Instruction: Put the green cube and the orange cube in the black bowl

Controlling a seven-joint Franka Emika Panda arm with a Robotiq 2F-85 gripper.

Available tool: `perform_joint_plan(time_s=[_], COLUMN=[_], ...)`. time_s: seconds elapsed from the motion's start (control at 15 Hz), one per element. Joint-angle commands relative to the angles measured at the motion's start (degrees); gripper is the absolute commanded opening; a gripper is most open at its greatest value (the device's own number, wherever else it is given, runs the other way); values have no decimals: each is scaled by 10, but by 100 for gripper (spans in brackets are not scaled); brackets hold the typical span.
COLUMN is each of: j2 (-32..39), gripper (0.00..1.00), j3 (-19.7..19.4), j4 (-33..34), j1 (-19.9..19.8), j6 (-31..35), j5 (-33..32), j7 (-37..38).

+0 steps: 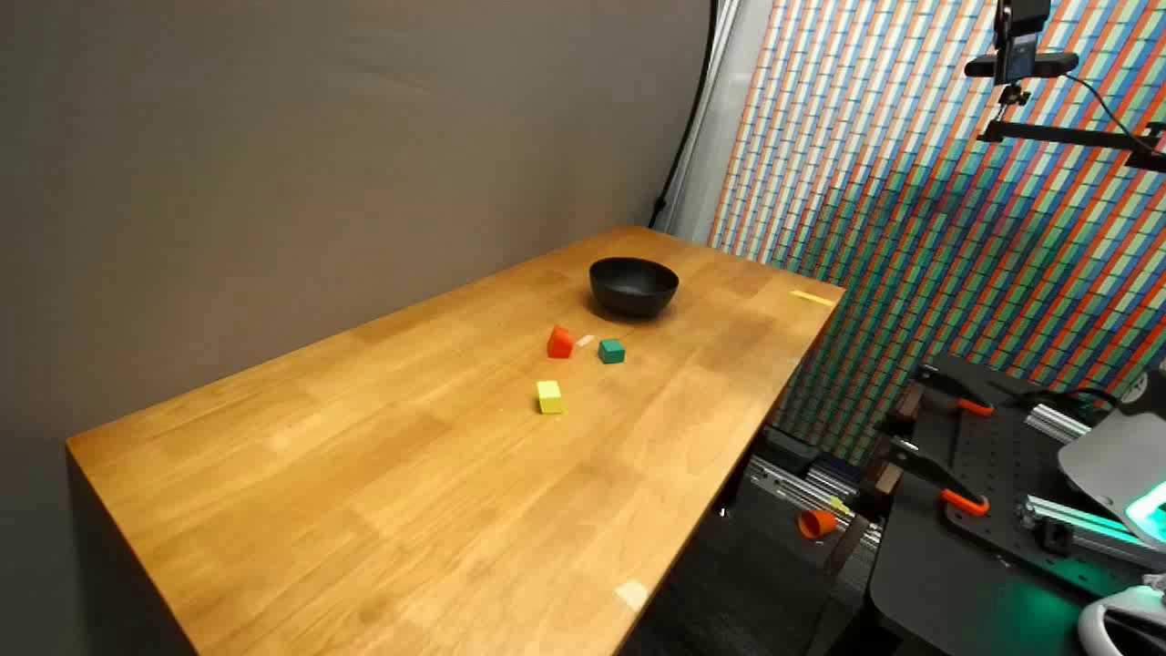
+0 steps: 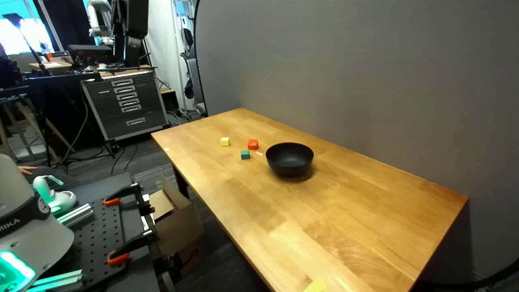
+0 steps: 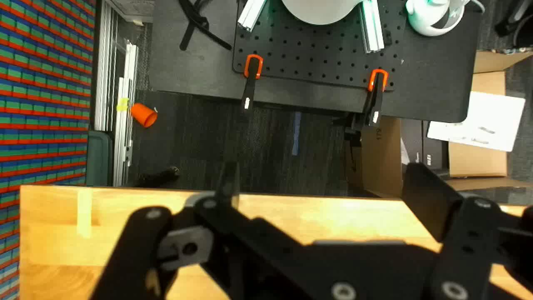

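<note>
In an exterior view, the orange cube [image 1: 560, 343] (nearly red) lies left of the green cube [image 1: 611, 353], both nearer than the upright black bowl [image 1: 634, 296].

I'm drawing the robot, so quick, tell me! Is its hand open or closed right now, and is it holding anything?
Hand: open wide, holding nothing, as the wrist view shows.

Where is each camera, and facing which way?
Exterior view: near an end of the table, facing the black bowl; robot base at picture right.
Exterior view: near the opposite end, facing back toward the orange cube; base at picture left.
Wrist view: wrist-mounted, facing down at floor and base; open gripper at bottom.
Both exterior views share table, bowl and orange cube.
</note>
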Motion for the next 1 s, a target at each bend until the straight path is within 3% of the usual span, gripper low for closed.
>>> perform_joint_plan(time_s=[0.0, 0.27, 0.33, 0.6, 0.93], j2=[0, -1, 14, 134, 326], gripper=[100, 100, 100, 100, 100], j3=[0, 0, -6, -10, 22], j4=[2, 6, 2, 1, 55], j1=[0, 0, 2, 17, 42], j6=[0, 0, 27, 169, 269], j5=[0, 0, 6, 83, 151], j7=[0, 0, -4, -15, -72])
